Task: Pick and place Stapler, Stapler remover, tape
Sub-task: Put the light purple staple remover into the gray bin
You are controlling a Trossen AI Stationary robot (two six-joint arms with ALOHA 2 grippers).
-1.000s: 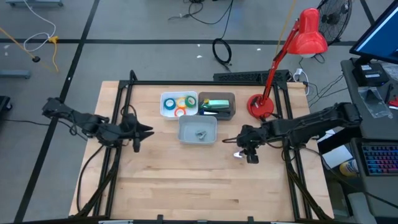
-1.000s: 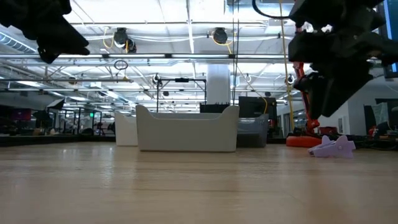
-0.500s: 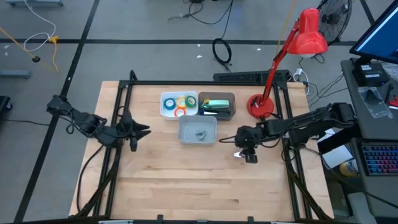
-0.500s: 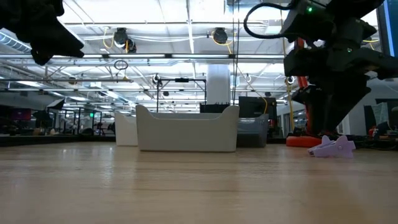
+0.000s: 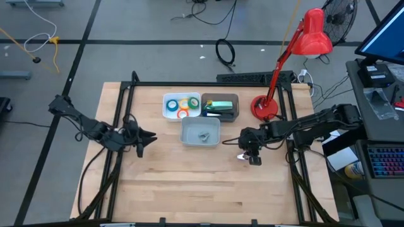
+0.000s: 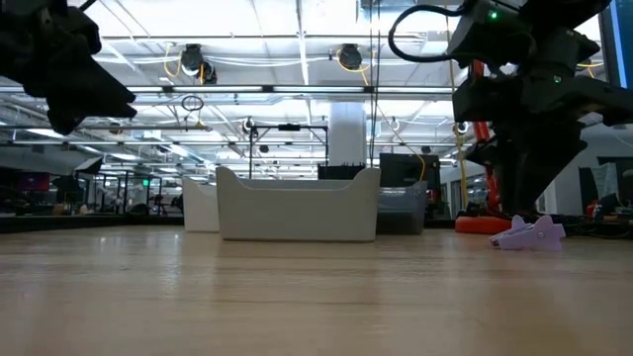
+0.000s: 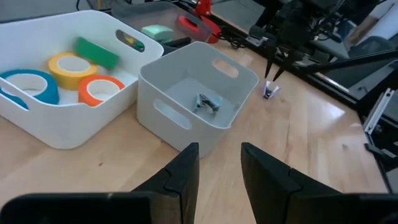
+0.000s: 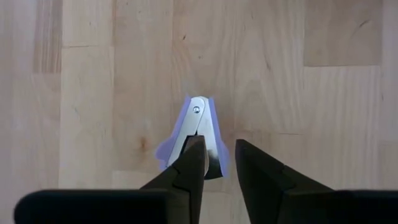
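Below, lilac winged stapler remover (image 8: 194, 138), wooden table (image 8: 93, 93)

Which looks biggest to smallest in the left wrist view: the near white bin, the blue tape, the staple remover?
1. White bin, biggest.
2. Blue tape.
3. Staple remover, smallest; it also lies farthest from the camera, so its real size against the tape is unsure.

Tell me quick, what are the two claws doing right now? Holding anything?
Left gripper: open, empty, near the white bins.
Right gripper: open, holding nothing, poised right over the purple staple remover on the table.
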